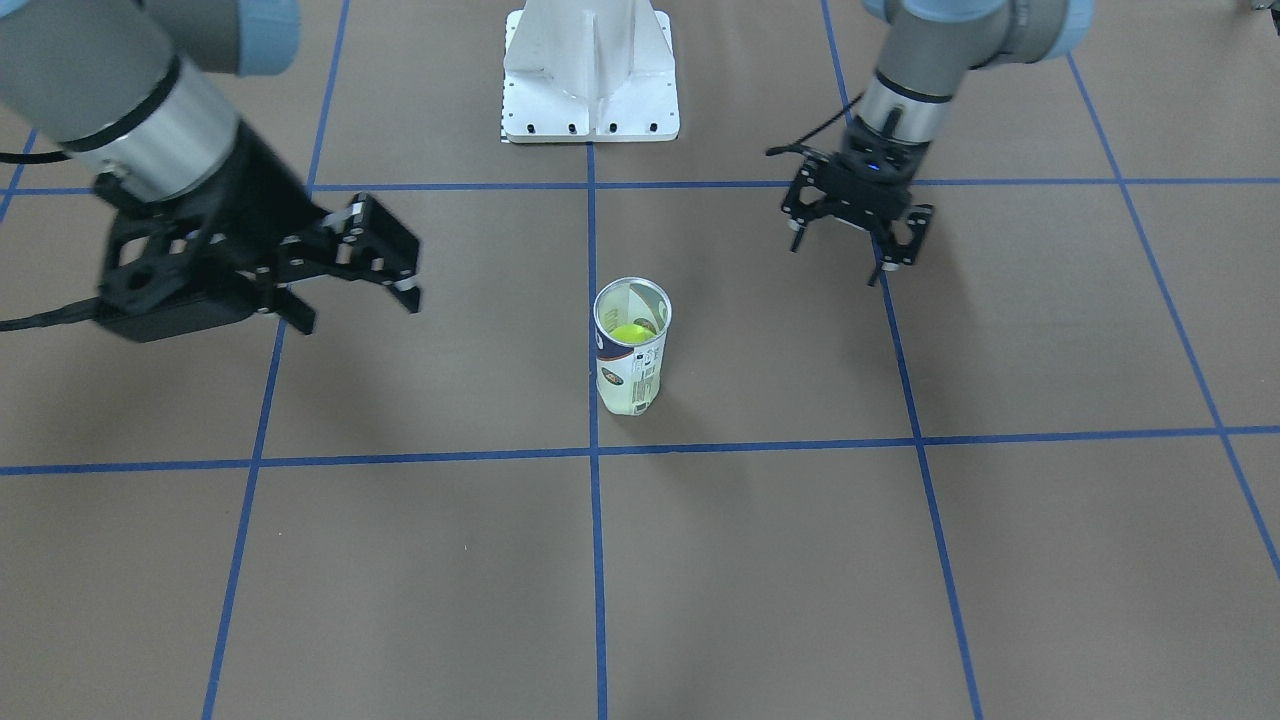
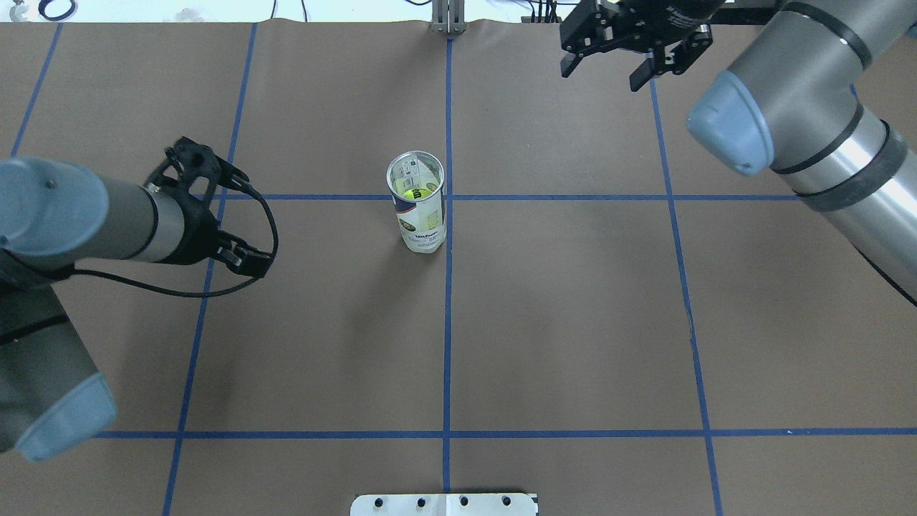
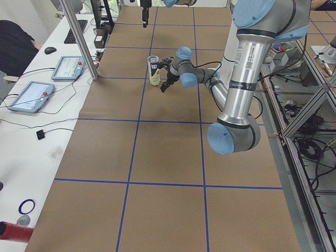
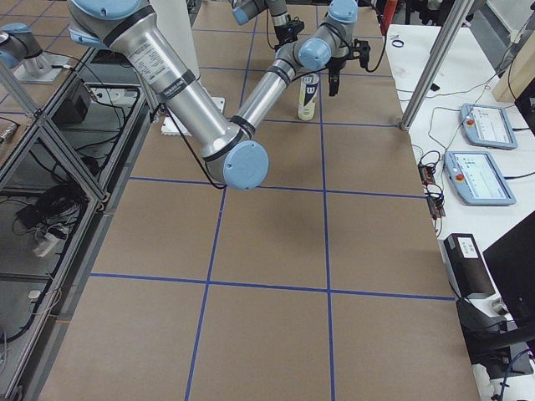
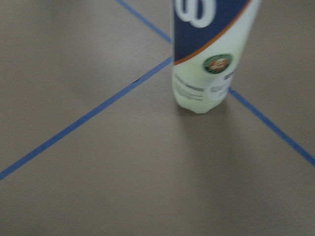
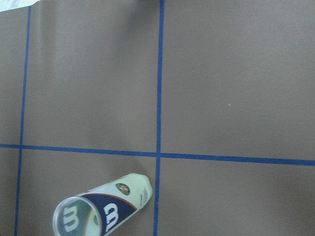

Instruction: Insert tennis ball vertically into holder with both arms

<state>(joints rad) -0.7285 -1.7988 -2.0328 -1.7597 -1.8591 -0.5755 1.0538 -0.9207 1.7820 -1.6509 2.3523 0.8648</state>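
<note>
The holder (image 1: 632,350), a clear tube with a navy and white label, stands upright at the middle of the table just beside a blue tape line. Through its open top (image 2: 415,175) I see the yellow-green tennis ball (image 1: 632,333) low inside. My left gripper (image 1: 845,258) is open and holds nothing, a short way to the holder's side and clear of it. My right gripper (image 1: 358,312) is also open and holds nothing, raised off the table on the other side. The left wrist view shows the holder's lower part (image 5: 211,54) close by. The right wrist view looks down on the holder (image 6: 106,209).
The white pedestal base (image 1: 590,70) stands at the robot's edge of the table. Blue tape lines (image 2: 448,322) divide the brown table into squares. A side bench carries tablets (image 3: 31,97), cables and a keyboard, and a person (image 3: 16,47) sits beside it.
</note>
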